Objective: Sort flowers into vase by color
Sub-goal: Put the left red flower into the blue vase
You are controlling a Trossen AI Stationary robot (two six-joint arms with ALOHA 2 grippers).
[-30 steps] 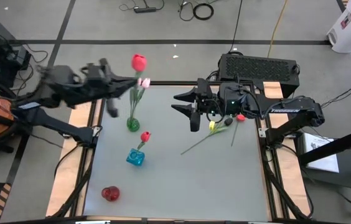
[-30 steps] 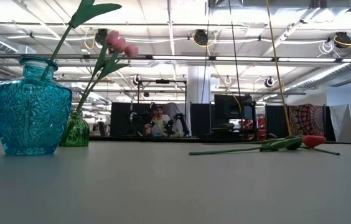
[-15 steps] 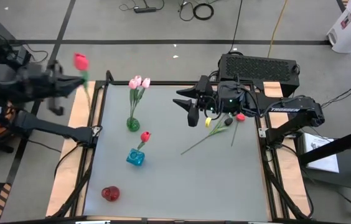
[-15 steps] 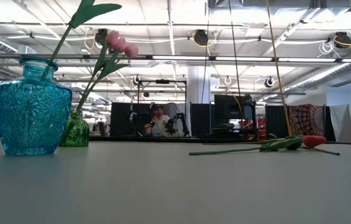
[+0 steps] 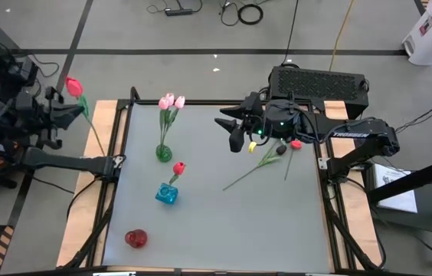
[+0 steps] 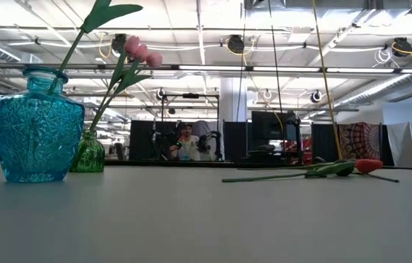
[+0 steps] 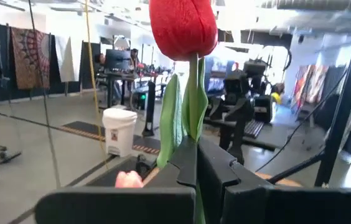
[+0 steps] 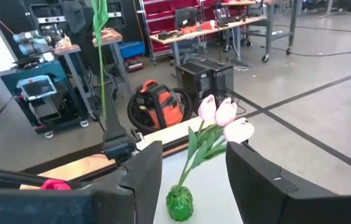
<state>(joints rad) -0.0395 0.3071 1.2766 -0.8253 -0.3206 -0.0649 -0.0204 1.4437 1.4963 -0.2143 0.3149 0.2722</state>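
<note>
My left gripper (image 5: 69,115) sits beyond the table's left edge, shut on a red tulip (image 5: 74,86) whose head (image 7: 183,28) rises past its fingers. My right gripper (image 5: 235,132) hovers open over the table's far part, touching nothing. Left of it, pink tulips (image 5: 171,101) stand by their stems in a small green vase (image 5: 163,153); the right wrist view shows both, tulips (image 8: 225,117) and vase (image 8: 178,202). Another red tulip (image 5: 178,168) stands in a blue vase (image 5: 166,194). Loose tulips (image 5: 277,152) lie flat on the table below the right arm. My left gripper pinches the red tulip's green stem (image 7: 192,146) between its two fingers, a little below the head and beside a leaf. The fingers lie across the stem. The tulip is lifted clear of the table, head up, and its lower stem (image 5: 93,138) trails below the gripper.
A red vase (image 5: 135,238) stands near the table's near-left corner. In the low view the blue vase (image 6: 38,124) and green vase (image 6: 88,152) stand at the left, and the loose flowers (image 6: 337,169) lie at the right. The middle and near-right of the tabletop (image 5: 262,222) are bare.
My left arm has swung from above the green vase toward the table's left edge and past it, carrying the red tulip away from the vases. The gripper has stayed shut on the stem. The vases and the loose flowers have not moved.
</note>
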